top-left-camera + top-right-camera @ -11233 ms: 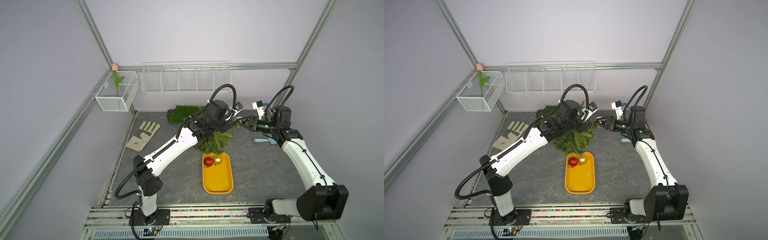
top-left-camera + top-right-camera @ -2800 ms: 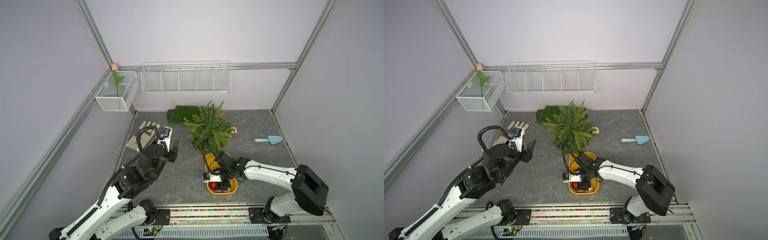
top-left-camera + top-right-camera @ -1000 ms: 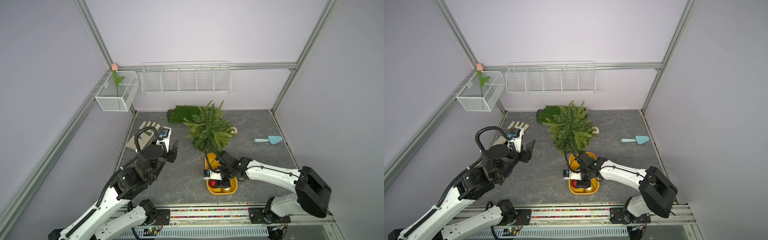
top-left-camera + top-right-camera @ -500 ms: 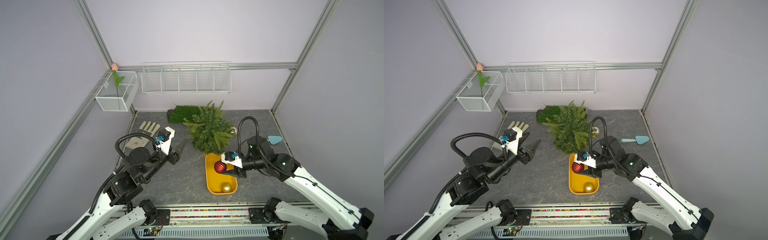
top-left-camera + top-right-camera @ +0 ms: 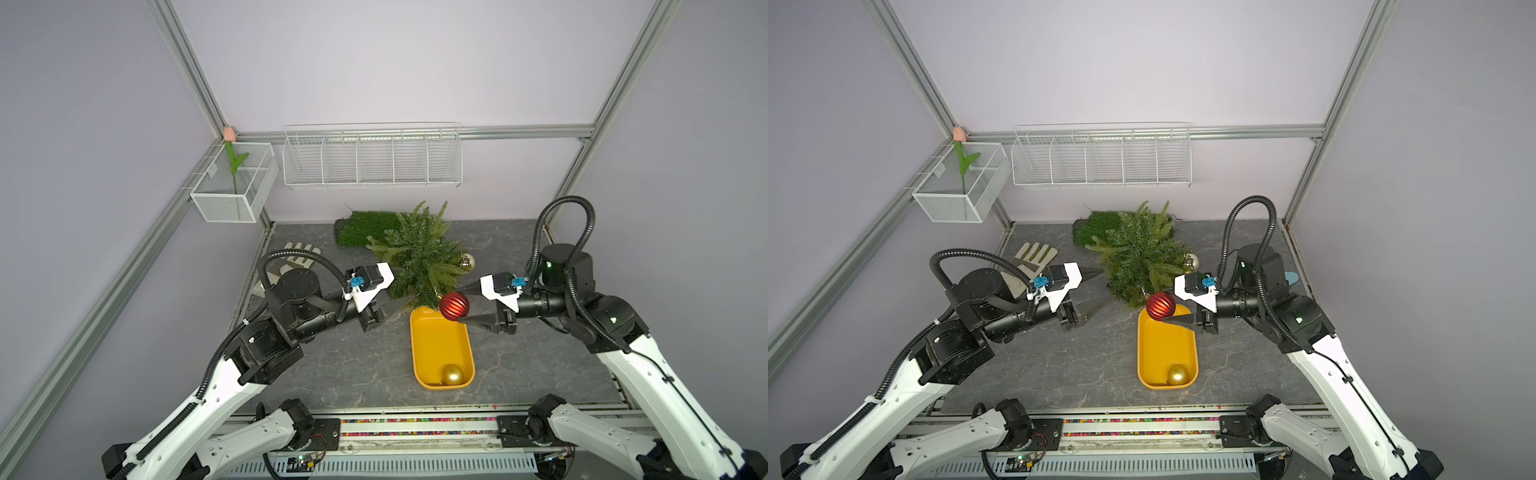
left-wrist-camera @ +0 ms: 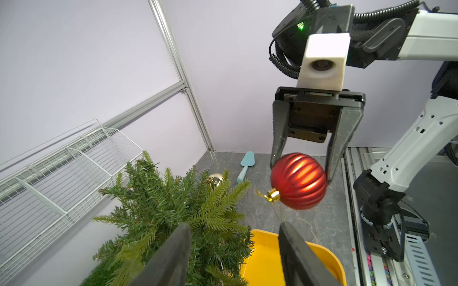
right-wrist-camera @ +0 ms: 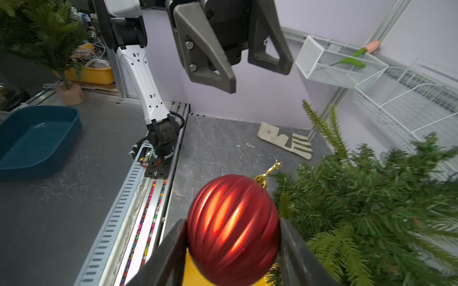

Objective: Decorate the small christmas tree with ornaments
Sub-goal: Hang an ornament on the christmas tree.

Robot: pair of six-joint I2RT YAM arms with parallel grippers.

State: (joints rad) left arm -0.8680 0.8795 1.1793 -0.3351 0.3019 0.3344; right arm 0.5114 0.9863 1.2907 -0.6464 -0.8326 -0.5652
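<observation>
In both top views the small christmas tree [image 5: 419, 257] stands on the table [image 5: 353, 365] close to the middle of its far edge, in front of a green turf mat [image 5: 359, 227]. The right gripper [image 5: 459, 306] reaches in from the right edge and pinches the red ornament [image 5: 454, 306] between its two fingers. The ornament is raised over the far end of the yellow tray [image 5: 440, 345], just in front of the tree's nearest branches. The matte gold ornament [image 5: 452, 375] lies in the near end of that tray. The pale gold ornament [image 5: 468, 262] sits against the branches on the tree's right side; whether it hangs there or rests on the table cannot be told. The left gripper [image 5: 1105, 287] points at the tree from the left edge, its fingers spread apart with nothing between them. A glove [image 5: 1034, 258] lies near the far left corner, partly behind the left arm.

In the left wrist view the left gripper's own fingers [image 6: 173, 257] stand apart and empty. Opposite, the right gripper clamps the red ornament by its sides. The ornament's gold cap and loop are turned toward the tree, near a branch tip but apart from it. The pale gold ornament shows among the branches, and a teal scoop [image 6: 246, 165] lies toward the far right corner.

In the right wrist view the red ornament fills the gap between the right gripper's fingers and touches both, with the tree just beside it. The left gripper faces it, wide and empty. A blue tub [image 7: 37, 138] sits on a separate surface outside the table.
</observation>
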